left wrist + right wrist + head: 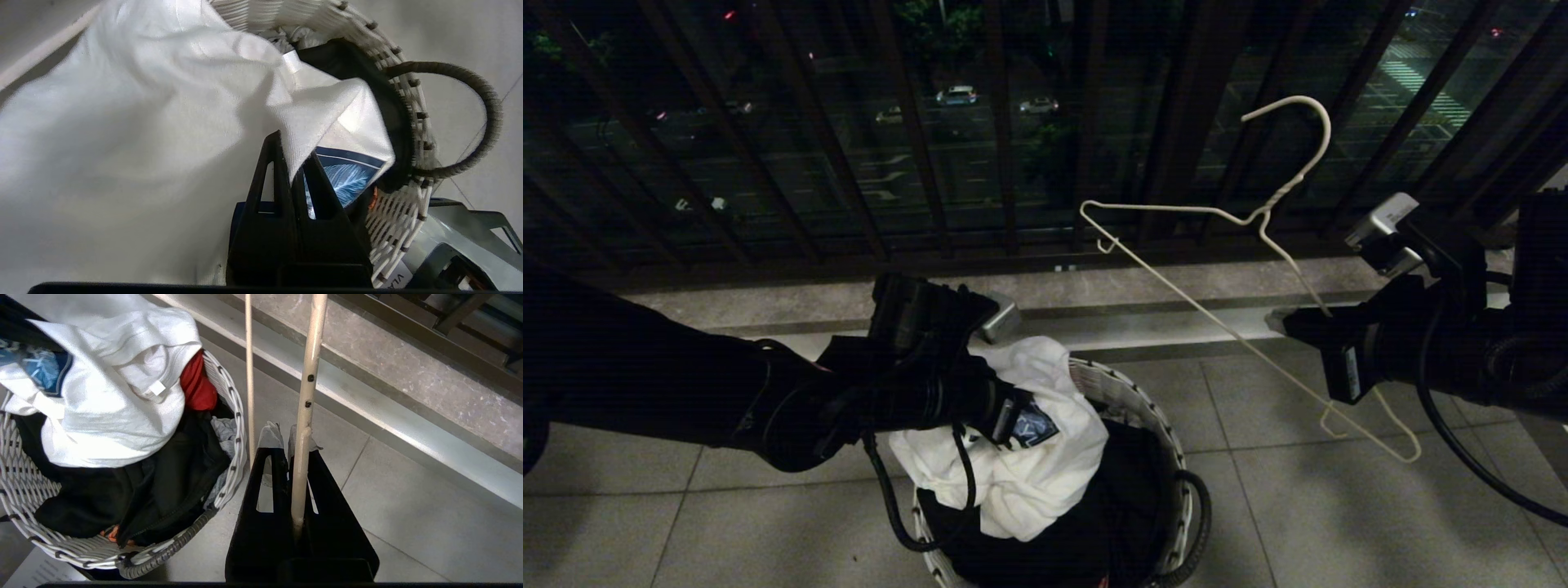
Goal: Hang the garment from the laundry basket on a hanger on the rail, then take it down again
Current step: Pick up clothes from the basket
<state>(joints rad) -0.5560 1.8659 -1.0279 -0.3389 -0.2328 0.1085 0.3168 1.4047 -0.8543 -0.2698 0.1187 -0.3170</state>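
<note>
Garment (135,134) pinched in left gripper (292,163) — over laundry basket (402,220)

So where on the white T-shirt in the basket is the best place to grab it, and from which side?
A raised fold near the top of the heap, from above. The T-shirt is bunched over the laundry basket rim on top of the black garment, so its upper folds can probably be pinched alone. The left gripper is already shut on such a fold beside the chest graphic.
</note>
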